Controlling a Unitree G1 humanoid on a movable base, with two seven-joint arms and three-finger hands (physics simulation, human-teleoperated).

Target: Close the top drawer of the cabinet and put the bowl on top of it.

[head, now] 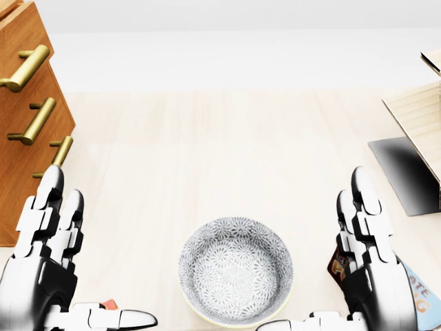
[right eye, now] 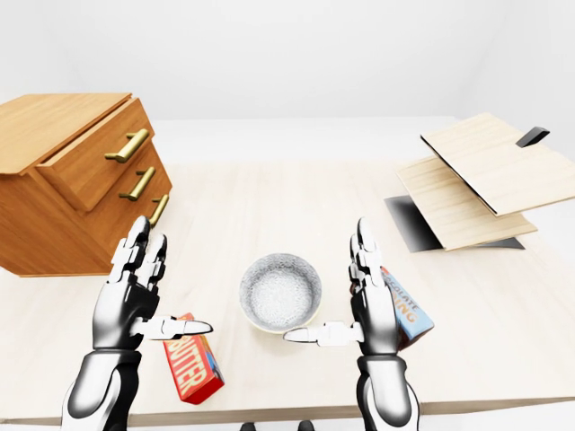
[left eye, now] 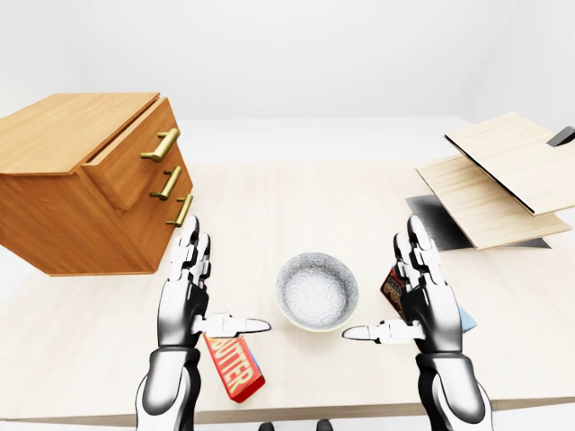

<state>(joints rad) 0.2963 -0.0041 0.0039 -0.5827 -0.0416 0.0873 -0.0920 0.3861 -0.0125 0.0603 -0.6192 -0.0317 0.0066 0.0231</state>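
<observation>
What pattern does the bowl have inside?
The bowl has a grey-and-white flowery pattern inside, clearest in the head view.

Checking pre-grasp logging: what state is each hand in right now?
Left hand: open, holding nothing, left of the bowl.
Right hand: open, holding nothing, right of the bowl.

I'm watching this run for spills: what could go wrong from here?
The top drawer juts from the cabinet: placing the bowl first could get it jolted when the drawer is pushed. The butter box lies by the open left hand and the pudding box by the open right hand; closing in on the bowl may knock either.
</observation>
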